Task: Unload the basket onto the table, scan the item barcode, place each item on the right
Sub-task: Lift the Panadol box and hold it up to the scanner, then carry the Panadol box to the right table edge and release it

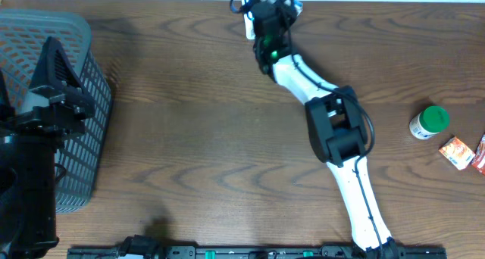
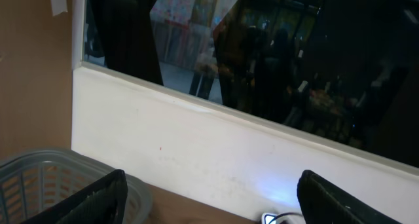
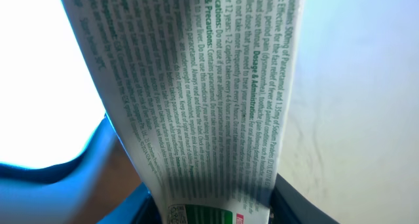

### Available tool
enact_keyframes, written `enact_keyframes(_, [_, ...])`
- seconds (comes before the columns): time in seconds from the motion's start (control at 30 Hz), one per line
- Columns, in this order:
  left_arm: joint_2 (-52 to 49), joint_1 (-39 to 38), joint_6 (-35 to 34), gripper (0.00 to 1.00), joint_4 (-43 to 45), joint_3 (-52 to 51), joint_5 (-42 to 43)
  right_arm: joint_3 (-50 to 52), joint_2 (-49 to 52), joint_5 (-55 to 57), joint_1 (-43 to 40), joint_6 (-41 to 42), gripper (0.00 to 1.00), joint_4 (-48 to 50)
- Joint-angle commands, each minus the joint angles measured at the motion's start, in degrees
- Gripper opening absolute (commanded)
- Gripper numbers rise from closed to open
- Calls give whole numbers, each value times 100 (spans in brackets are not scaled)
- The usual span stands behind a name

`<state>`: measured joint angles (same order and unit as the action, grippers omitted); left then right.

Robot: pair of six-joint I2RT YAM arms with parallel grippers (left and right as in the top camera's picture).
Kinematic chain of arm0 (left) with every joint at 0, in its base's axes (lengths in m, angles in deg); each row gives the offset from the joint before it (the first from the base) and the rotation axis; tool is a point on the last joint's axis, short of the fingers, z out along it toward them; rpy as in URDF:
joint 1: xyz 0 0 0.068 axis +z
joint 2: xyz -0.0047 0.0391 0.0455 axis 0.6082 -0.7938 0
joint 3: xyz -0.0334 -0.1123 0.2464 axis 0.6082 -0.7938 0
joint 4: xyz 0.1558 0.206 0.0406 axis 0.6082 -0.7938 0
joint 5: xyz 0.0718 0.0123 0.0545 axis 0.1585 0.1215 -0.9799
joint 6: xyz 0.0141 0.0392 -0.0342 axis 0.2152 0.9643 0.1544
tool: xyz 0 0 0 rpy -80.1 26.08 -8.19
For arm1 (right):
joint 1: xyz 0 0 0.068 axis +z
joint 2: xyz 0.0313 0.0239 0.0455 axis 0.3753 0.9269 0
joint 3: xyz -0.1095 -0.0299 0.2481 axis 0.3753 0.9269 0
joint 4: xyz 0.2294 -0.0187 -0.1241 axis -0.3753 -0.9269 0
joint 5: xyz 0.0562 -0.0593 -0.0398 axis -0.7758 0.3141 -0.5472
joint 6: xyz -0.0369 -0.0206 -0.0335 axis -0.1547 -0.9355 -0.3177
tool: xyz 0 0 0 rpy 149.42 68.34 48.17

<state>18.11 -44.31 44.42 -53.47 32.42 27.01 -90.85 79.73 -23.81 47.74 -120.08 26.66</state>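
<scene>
Right gripper is pinching the box by its end; a slack grip risks it slipping out unscanned.

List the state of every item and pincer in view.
Left pincer: open, empty.
Right pincer: shut on the box.
Box: gripped, print facing the wrist camera.
Bottle: cap on.
Basket: upright, inside mostly hidden.

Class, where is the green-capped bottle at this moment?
In the overhead view, the green-capped bottle sits near the right edge of the table, just up and left of the orange packet.
</scene>
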Motion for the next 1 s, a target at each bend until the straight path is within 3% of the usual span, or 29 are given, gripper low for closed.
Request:
enact_keyframes(0.0, [15,15,11,83,20,-2,-31,-92,282,282,83,-555,39,-48])
enact_keyframes(0.33, [15,15,11,83,20,-2,-31,-92,297,686,2,-1399,38,0])
enact_keyframes(0.57, [15,15,11,83,17,-2,-31,-92,291,717,28,-1397,37,-68])
enact_keyframes(0.7, [15,15,13,83,17,-2,-31,-92,70,789,52,-973,36,-341])
enact_keyframes(0.97, [15,15,11,83,20,-2,-31,-90,-1316,485,66,968,37,-2894])
